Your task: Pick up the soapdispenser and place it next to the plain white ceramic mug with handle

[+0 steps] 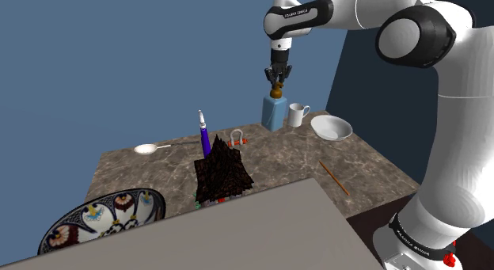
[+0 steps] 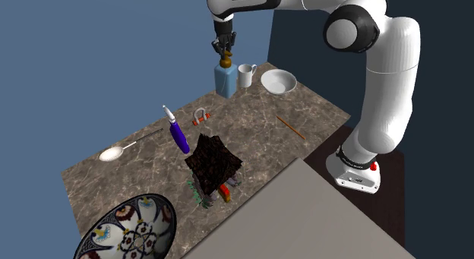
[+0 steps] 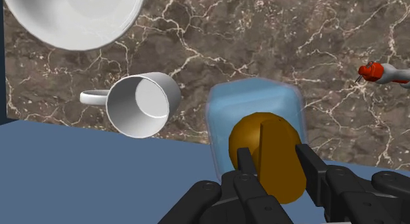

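The jaws are clamped on the brown pump cap of the dispenser (image 1: 274, 112) (image 2: 225, 81) (image 3: 253, 101), one black finger (image 3: 246, 165) on each side of it, as the wrist view shows. The dispenser (pale blue, see-through body) stands upright at the far edge of the desk (image 1: 285, 161) (image 2: 251, 117) (image 3: 263, 32), its base low at the marbled top; I cannot tell whether it touches. The arm comes straight down onto it.

Just beside it, apart from it, stands the white mug (image 1: 298, 115) (image 2: 245, 76) (image 3: 141, 106), its handle turned away from the dispenser. Past the mug sits a white bowl (image 1: 331, 127) (image 2: 279, 81) (image 3: 72, 16).

Well apart, nearer the middle of the desk, lie a spoon (image 1: 146, 149) (image 2: 114, 153), a red-and-grey shackle (image 1: 237, 138) (image 2: 200, 118) (image 3: 378, 71), a thin stick (image 1: 333, 177) (image 2: 290, 127) and a dark lump (image 1: 222, 173) (image 2: 214, 162). A patterned plate (image 1: 99, 221) (image 2: 133, 231) lies at the near corner.
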